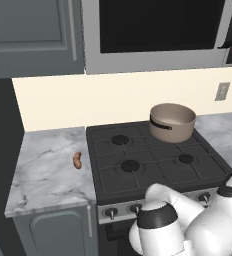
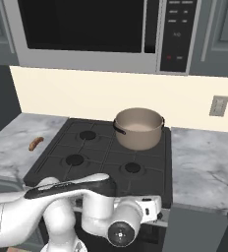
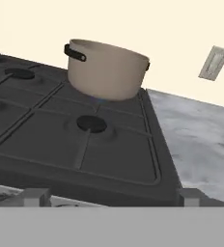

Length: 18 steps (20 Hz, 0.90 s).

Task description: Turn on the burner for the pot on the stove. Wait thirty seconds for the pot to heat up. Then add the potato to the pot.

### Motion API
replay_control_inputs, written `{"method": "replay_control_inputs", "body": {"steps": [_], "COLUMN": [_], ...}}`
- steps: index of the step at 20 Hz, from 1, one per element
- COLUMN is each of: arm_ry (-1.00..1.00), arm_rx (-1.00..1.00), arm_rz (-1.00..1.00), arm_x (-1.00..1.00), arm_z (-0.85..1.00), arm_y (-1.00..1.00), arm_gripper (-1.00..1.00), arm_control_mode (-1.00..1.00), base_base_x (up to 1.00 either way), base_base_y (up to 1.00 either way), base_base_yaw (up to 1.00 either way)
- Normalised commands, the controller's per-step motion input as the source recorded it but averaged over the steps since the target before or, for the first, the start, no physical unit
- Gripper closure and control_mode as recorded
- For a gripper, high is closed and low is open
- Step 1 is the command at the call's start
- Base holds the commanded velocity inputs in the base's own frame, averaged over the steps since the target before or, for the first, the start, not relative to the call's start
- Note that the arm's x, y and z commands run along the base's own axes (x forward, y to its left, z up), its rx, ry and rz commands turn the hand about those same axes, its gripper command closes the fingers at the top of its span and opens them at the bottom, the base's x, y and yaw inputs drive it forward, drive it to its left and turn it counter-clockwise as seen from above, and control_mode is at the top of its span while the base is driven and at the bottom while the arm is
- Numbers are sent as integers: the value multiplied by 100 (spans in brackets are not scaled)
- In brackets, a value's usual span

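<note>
The pot (image 1: 172, 121) sits on the back right burner of the stove (image 1: 138, 165), upright and lidless, its dark handle facing forward and to the left. In the hand view a small patch of blue shows just under the pot's base, on the burner below it. The other three burners are bare.

The potato (image 1: 77, 160) lies on the marble counter (image 1: 48, 172) to the left of the stove, just beside the stove's left edge and well apart from the pot. In the right base view it shows as a small orange-brown lump on the same counter, level with the middle of the cooktop.

The arm is folded low in front of the stove, its white links crossing before the silver front panel with the knobs (image 1: 111, 213). The gripper (image 3: 111, 195) looks along the stove top from its front edge toward the pot; its two fingertips (image 3: 35, 196) stand far apart at the bottom corners of the hand view, so the jaws are spread wide with nothing between them.

An outlet (image 2: 218, 105) is set in the cream wall to the right of the pot, and a microwave (image 2: 101, 32) hangs above the stove.
</note>
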Motion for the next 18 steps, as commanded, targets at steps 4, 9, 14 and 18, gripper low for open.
{"method": "replay_control_inputs", "body": {"steps": [4, 9, 14, 18], "arm_ry": [57, 59, 26, 0], "arm_rx": [-1, 0, 0, 1], "arm_rz": [-6, -13, -3, 0], "arm_x": [0, 0, 10, 0], "arm_z": [30, 50, 14, 27], "arm_y": [0, 0, 0, 0], "arm_gripper": [-100, -100, -100, -100], "arm_control_mode": [-100, -100, -100, -100], "base_base_x": [0, 0, 0, 0], "base_base_y": [0, 0, 0, 0], "base_base_yaw": [0, 0, 0, 0]}}
